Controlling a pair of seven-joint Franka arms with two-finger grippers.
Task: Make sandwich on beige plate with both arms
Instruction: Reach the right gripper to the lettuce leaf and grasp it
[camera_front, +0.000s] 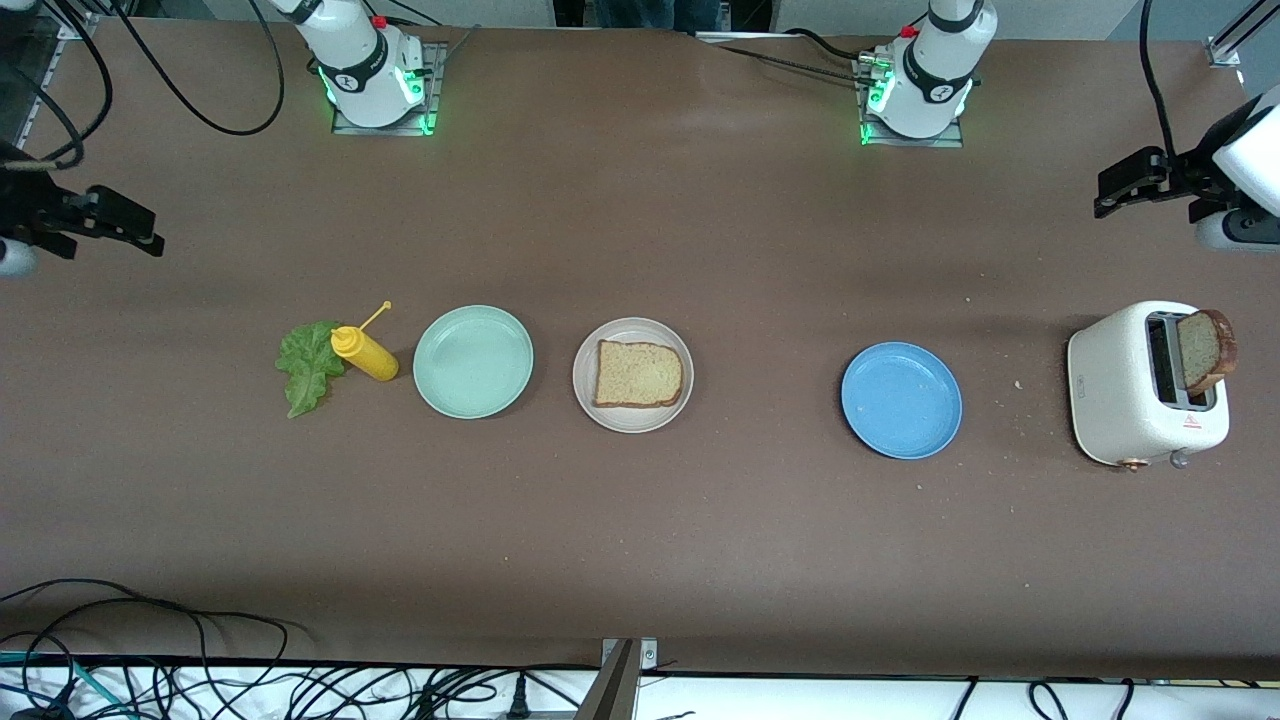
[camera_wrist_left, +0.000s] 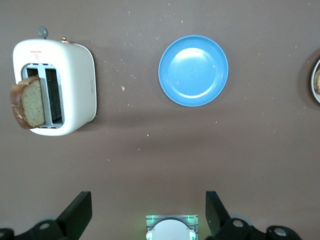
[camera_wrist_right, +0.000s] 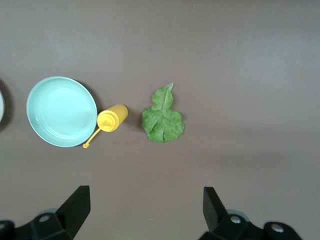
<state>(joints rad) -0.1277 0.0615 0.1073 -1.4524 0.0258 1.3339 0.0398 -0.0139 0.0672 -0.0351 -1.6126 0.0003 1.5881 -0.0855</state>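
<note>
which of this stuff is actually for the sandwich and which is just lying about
For the job:
- beige plate with one bread slice on it
- second bread slice sticking out of the toaster
- lettuce leaf
- left gripper and right gripper, both open

Just lying about:
- mint green plate
- blue plate
- yellow squeeze bottle

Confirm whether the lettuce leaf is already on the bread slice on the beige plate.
No: the lettuce leaf lies on the table beside the yellow squeeze bottle, while the bread slice on the beige plate is bare.
</note>
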